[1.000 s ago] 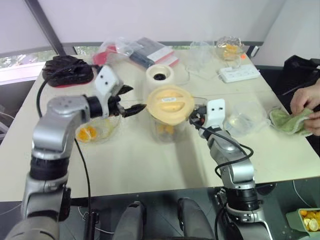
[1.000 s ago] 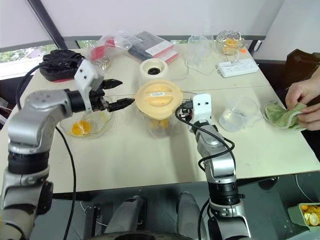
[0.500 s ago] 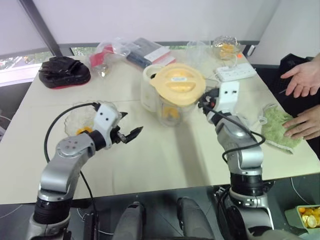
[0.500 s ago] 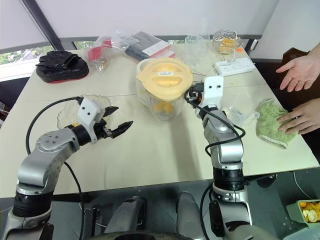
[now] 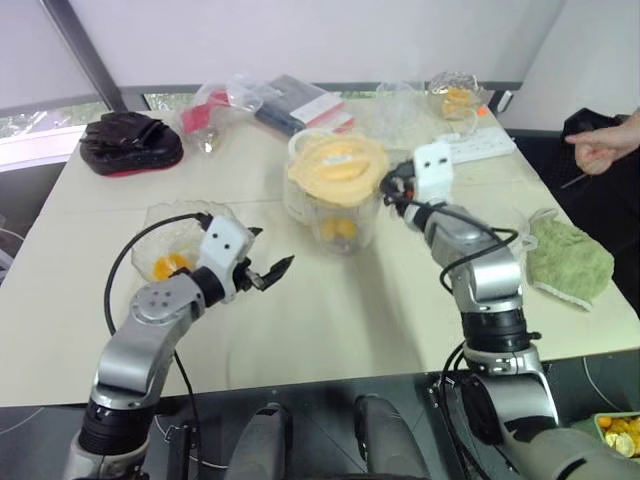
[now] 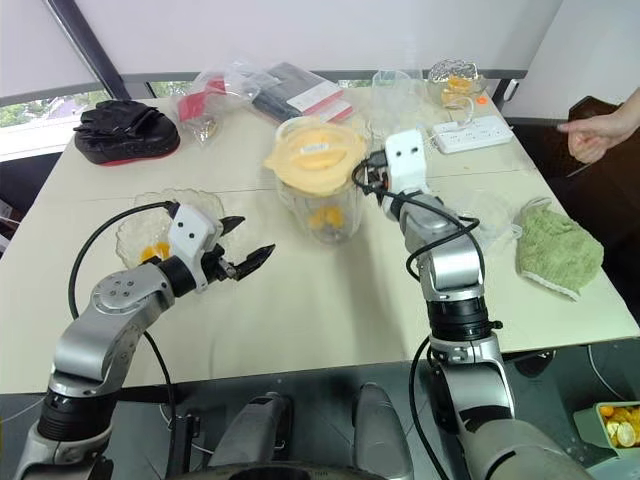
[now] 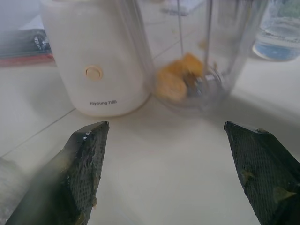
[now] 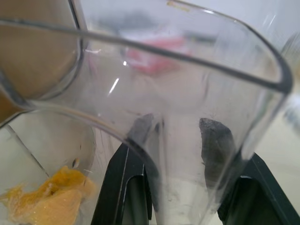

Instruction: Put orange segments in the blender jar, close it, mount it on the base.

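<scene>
At the left of the worktop [image 5: 300,330], the left hand [image 5: 272,272] is hanging wide open and empty, well above the surface beside the shallow clear bowl [image 5: 170,235] that is holding a few leftover orange pieces. In the middle, the blender jar [image 5: 340,215] is being held up off the table with its cream-yellow lid [image 5: 338,167] sitting on top and looking tilted, and orange segments [image 7: 180,77] are lying at its bottom near the blade. The base [image 7: 96,56] is standing just behind and beside the jar, close enough to nearly touch. To the right, the right hand [image 5: 392,190] is gripping the jar's handle [image 8: 220,108], its fingers [image 8: 213,145] partly closed around the clear loop. Judging from this, the step in hand is lifting the jar onto the base. Doing it well is calling for a firm hold on the handle, keeping the jar upright so the lid is not slipping, and lowering it squarely over the socket. The free left hand could be steadying the base.
</scene>
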Robot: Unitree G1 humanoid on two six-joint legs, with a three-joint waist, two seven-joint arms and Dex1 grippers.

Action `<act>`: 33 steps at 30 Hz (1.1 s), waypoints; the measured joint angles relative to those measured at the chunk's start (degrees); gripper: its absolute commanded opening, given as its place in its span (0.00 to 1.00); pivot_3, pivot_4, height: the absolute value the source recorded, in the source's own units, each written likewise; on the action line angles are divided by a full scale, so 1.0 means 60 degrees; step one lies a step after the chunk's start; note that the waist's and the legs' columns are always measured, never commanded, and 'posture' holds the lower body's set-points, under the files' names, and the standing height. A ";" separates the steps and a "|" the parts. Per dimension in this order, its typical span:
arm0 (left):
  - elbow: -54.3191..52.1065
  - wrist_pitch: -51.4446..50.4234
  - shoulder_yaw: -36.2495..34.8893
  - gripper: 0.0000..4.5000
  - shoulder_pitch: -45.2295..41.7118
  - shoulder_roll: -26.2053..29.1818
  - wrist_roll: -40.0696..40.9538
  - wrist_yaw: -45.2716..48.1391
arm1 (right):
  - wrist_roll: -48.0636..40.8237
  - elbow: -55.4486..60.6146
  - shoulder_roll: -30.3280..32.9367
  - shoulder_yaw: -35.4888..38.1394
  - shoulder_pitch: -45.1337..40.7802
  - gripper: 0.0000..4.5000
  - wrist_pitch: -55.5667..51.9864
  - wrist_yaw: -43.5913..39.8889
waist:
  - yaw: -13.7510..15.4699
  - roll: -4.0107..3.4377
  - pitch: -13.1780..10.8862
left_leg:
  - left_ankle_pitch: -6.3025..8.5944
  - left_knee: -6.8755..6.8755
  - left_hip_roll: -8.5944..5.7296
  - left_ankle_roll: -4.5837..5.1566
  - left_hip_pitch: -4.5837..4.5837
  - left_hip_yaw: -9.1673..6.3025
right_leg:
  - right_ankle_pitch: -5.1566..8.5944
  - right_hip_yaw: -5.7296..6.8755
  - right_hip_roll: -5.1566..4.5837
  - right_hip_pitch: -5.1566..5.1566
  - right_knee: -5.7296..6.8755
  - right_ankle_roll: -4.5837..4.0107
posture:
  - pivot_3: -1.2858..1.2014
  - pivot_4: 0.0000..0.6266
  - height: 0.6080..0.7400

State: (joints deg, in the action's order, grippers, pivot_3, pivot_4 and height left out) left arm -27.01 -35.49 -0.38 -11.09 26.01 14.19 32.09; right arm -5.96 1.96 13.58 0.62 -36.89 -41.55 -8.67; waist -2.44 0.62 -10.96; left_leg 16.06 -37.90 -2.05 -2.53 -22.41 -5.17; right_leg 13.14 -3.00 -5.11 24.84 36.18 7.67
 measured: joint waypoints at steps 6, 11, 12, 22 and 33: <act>-0.0007 -0.0002 0.0065 0.91 0.0042 0.0149 0.0006 -0.0010 | 0.0171 -0.0009 -0.0175 -0.0004 0.0552 0.22 0.0627 0.0214 | -0.0010 0.0000 0.0000 | 0.0000 0.0000 0.0001 0.0000 0.0001 -0.0001 | 0.0000 0.0000 0.0002 0.0000 0.0002 0.0000 | 0.52 0.24 1.00; -0.0003 0.0142 0.0337 0.92 -0.0068 0.0373 0.0002 0.0172 | 0.0199 -0.0022 -0.0284 0.0094 0.0998 0.34 0.1168 0.0290 | -0.0019 0.0001 0.0002 | 0.0000 -0.0001 0.0001 0.0000 0.0007 0.0003 | -0.0001 -0.0001 0.0002 -0.0004 0.0002 0.0000 | 0.52 0.24 1.00; 0.0004 0.0220 0.0388 0.92 -0.0089 0.0408 -0.0001 0.0246 | 0.0202 -0.0015 -0.0293 0.0105 0.1083 0.46 0.1234 0.0283 | -0.0014 0.0000 0.0003 | 0.0000 0.0000 0.0002 0.0000 0.0013 0.0001 | -0.0001 -0.0001 0.0003 -0.0009 0.0003 -0.0001 | 0.52 0.24 1.00; 0.0429 0.0643 0.0640 0.92 -0.0459 0.0557 -0.0014 0.0472 | 0.0208 0.0072 -0.0303 0.0283 0.1683 1.00 0.1127 0.0382 | -0.0016 0.0000 0.0004 | 0.0000 -0.0001 0.0005 0.0000 0.0021 -0.0001 | 0.0000 -0.0001 0.0009 -0.0017 0.0004 -0.0001 | 0.52 0.24 1.00; 0.0754 0.0885 0.0704 0.92 -0.0506 0.0618 -0.0089 0.0566 | 0.0197 0.0873 -0.0339 0.0445 0.1757 1.00 0.0606 0.0582 | -0.0016 0.0000 0.0004 | 0.0000 -0.0001 0.0005 0.0000 0.0020 -0.0002 | 0.0000 -0.0001 0.0009 -0.0019 0.0003 -0.0001 | 0.52 0.24 1.00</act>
State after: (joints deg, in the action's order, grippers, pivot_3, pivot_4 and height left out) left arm -22.49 -30.18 3.84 -14.13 29.72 13.66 35.49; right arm -4.78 7.19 11.55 3.29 -26.35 -37.92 -5.18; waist -2.54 0.62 -10.94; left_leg 16.06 -37.91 -2.02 -2.53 -22.28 -5.18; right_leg 13.14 -3.00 -5.06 24.73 36.19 7.66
